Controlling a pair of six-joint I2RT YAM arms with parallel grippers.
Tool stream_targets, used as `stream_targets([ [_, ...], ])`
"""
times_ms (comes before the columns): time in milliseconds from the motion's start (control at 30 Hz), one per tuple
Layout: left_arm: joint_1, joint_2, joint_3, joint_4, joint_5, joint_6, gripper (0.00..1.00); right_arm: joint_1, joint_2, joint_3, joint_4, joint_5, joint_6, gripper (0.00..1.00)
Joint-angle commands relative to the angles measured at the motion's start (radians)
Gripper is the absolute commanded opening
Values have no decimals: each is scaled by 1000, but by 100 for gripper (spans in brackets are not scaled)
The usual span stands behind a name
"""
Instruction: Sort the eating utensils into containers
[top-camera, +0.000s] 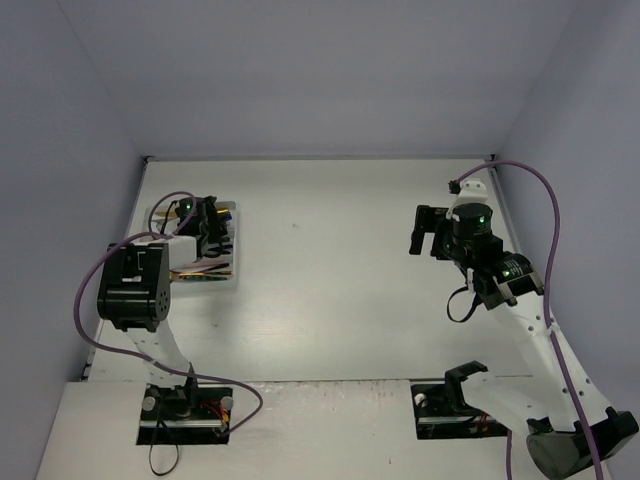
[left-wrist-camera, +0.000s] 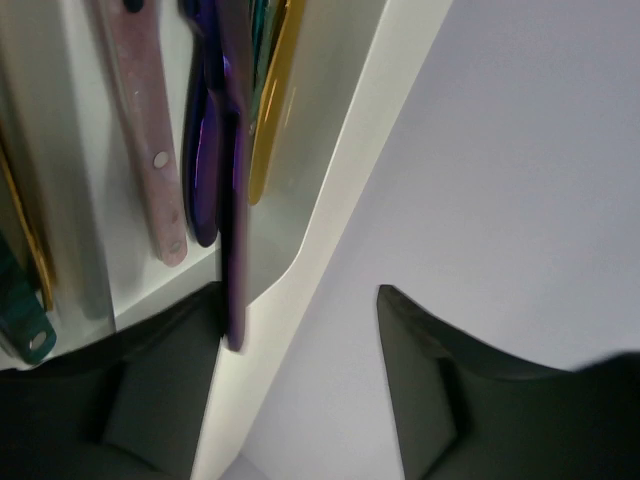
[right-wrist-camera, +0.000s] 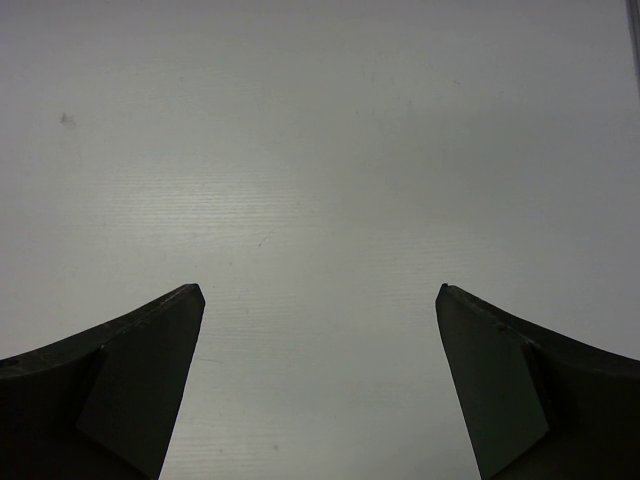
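Note:
The white cutlery tray (top-camera: 224, 277) lies at the table's left, mostly under my left arm. In the left wrist view its rim (left-wrist-camera: 340, 200) runs diagonally, with compartments holding a pink utensil handle (left-wrist-camera: 150, 130), a purple utensil (left-wrist-camera: 232, 200), a gold one (left-wrist-camera: 275, 100) and a teal one (left-wrist-camera: 25, 300). The purple utensil's end overhangs the tray's edge, right beside my left finger (left-wrist-camera: 150, 390). My left gripper (left-wrist-camera: 300, 295) is open and straddles the tray's rim; it also shows in the top view (top-camera: 210, 232). My right gripper (top-camera: 425, 232) is open and empty over bare table (right-wrist-camera: 320, 290).
Grey walls close the table at the left, back and right. The right arm's purple cable (top-camera: 545, 200) loops near the right wall. The tray sits close to the left wall.

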Motion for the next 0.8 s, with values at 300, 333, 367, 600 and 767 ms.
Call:
stream_targets([
  [300,24,-181,44,-180,-6,-17,79,-5,-38,-1,33,8,-3,100],
  [333,40,-185,58,-210,-5,-2,79,-5,-41,-2,33,5,-3,100],
  [367,43,-183,72,-233,0,9,79,-5,-44,-3,32,3,-2,100],
  [600,56,-133,184,-417,37,93,80,-5,-60,-4,24,1,1,100],
  [767,64,-74,210,-385,94,109,80,-6,-70,-6,17,-2,3,100],
])
